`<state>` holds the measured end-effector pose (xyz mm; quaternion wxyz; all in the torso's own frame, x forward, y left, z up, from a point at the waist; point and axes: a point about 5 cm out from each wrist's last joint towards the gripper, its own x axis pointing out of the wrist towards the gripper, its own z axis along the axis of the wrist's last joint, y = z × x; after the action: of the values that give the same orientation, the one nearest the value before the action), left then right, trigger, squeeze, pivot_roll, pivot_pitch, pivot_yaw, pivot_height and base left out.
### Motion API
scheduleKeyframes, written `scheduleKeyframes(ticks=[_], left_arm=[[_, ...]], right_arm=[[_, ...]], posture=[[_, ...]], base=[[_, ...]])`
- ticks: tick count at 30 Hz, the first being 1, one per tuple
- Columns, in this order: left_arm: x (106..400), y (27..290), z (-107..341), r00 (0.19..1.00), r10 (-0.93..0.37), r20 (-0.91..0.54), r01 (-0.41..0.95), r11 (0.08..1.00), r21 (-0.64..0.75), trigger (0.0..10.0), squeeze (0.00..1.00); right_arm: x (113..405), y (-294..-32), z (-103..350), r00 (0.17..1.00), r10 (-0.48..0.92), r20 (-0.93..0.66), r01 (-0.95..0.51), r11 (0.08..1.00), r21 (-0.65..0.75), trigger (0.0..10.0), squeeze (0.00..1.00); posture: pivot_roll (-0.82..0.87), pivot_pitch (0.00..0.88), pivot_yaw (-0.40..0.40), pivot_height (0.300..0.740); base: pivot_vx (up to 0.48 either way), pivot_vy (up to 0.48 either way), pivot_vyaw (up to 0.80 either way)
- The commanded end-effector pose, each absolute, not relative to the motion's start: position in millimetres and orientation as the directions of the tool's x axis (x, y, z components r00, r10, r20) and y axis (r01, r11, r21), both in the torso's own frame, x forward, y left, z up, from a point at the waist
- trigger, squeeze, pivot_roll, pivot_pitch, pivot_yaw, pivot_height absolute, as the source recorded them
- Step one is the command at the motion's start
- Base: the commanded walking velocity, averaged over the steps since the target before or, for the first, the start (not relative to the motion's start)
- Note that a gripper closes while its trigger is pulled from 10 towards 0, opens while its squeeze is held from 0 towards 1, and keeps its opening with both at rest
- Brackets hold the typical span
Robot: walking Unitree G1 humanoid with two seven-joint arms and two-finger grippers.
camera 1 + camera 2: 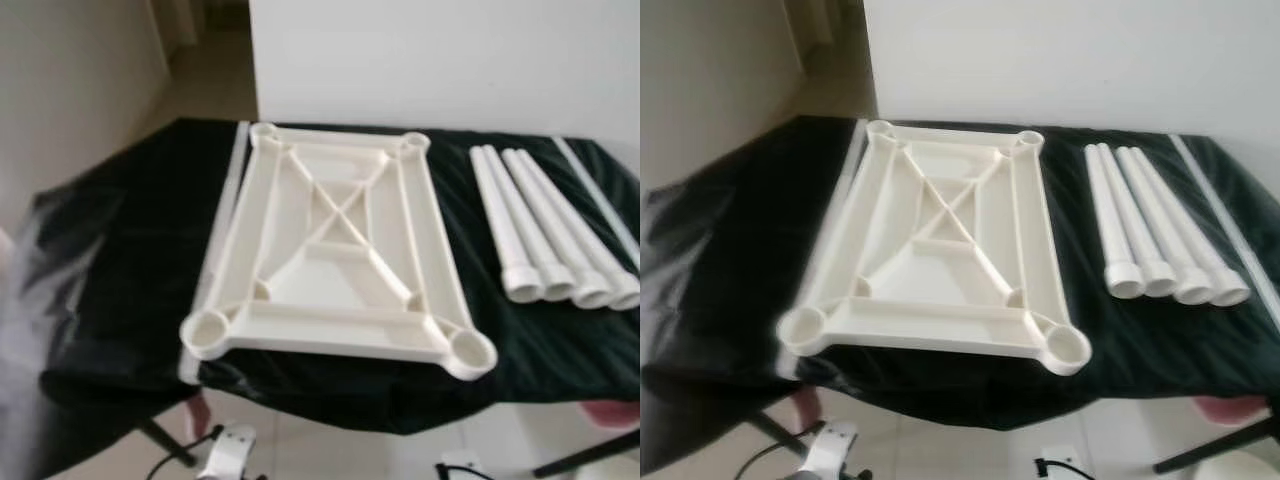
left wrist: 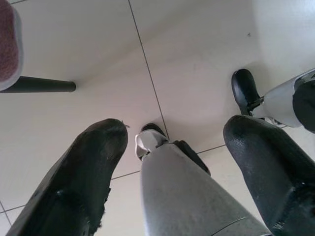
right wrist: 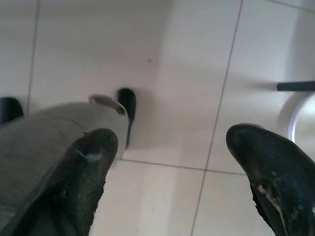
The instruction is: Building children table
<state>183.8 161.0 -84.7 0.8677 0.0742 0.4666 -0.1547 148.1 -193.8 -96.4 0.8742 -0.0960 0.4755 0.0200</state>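
The tabletop (image 1: 335, 250) looks like smooth cream plastic with a soft shine. The four legs (image 1: 555, 235) look like the same smooth plastic. Under them lies a black cloth (image 1: 120, 260), a bit glossy and wrinkled. Below the left gripper (image 2: 174, 147) the floor (image 2: 98, 44) is smooth, pale tile. Its fingers (image 2: 78, 182) look black, matt and rough, like rubber.

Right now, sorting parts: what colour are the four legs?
Cream white legs, clearest in the right eye view.

A cream tabletop (image 1: 335, 255) lies on a black cloth (image 1: 120, 260). Right of the tabletop lie four white legs (image 1: 550, 225). The floor tiles (image 2: 197, 64) are pale.
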Motion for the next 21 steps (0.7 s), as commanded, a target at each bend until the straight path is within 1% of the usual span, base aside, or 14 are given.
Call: scheduleKeyframes(ticks=[1,2,4,7,10,12,14,16,18,20,21], left_arm=[[179,160,-87,0.503,-0.221,-0.836,0.341,0.939,-0.043,10.0,0.00],[179,160,-86,0.505,-0.228,-0.833,0.345,0.937,-0.047,10.0,0.00],[179,160,-86,0.505,-0.245,-0.827,0.348,0.935,-0.065,10.0,0.00],[181,160,-84,0.520,-0.285,-0.805,0.379,0.922,-0.082,10.0,0.00],[183,161,-82,0.535,-0.297,-0.791,0.396,0.915,-0.076,10.0,0.00],[190,165,-75,0.584,-0.330,-0.742,0.405,0.910,-0.086,10.0,0.00],[193,168,-71,0.611,-0.361,-0.705,0.434,0.897,-0.083,10.0,0.00],[194,169,-69,0.618,-0.374,-0.691,0.465,0.883,-0.063,10.0,0.00],[194,170,-68,0.628,-0.394,-0.671,0.478,0.876,-0.067,10.0,0.00],[194,170,-64,0.642,-0.428,-0.636,0.520,0.853,-0.050,10.0,0.00],[194,170,-64,0.642,-0.428,-0.636,0.520,0.853,-0.050,10.0,0.00]], right_arm=[[137,-185,-102,0.504,-0.033,-0.863,-0.147,0.981,-0.123,10.0,0.00],[136,-187,-102,0.503,-0.037,-0.863,-0.147,0.981,-0.127,10.0,0.00],[131,-200,-102,0.502,-0.052,-0.863,-0.145,0.979,-0.143,10.0,0.00],[130,-208,-100,0.514,-0.063,-0.855,-0.153,0.975,-0.164,10.0,0.00],[131,-212,-99,0.526,-0.066,-0.848,-0.156,0.973,-0.172,10.0,0.00],[141,-218,-92,0.594,-0.053,-0.803,-0.126,0.979,-0.158,10.0,0.00],[148,-221,-87,0.641,-0.042,-0.766,-0.119,0.981,-0.153,10.0,0.00],[151,-222,-85,0.661,-0.033,-0.750,-0.133,0.978,-0.161,10.0,0.00],[155,-222,-82,0.685,-0.009,-0.729,-0.140,0.980,-0.144,10.0,0.00],[161,-221,-77,0.717,0.011,-0.697,-0.139,0.982,-0.127,10.0,0.00],[161,-221,-77,0.717,0.011,-0.697,-0.139,0.982,-0.127,10.0,0.00]], posture=[[0.04,0.000,0.002,0.740],[0.03,0.000,0.003,0.740],[0.03,0.000,0.003,0.740],[0.03,0.000,0.005,0.740],[0.03,0.000,0.007,0.740],[0.03,0.000,0.006,0.740],[0.03,0.000,0.005,0.740],[0.03,0.000,0.005,0.740],[0.02,0.000,0.003,0.740],[0.02,0.000,0.002,0.740],[0.02,0.000,0.002,0.740]], base=[[0.000,0.000,0.00],[0.000,0.000,0.00],[0.000,0.000,0.00],[0.000,0.000,0.00],[0.000,0.000,0.00],[0.000,0.000,0.00],[0.000,0.000,0.00],[0.000,0.000,0.00],[0.000,0.000,0.00],[0.000,0.000,0.00],[0.000,0.000,0.00]])
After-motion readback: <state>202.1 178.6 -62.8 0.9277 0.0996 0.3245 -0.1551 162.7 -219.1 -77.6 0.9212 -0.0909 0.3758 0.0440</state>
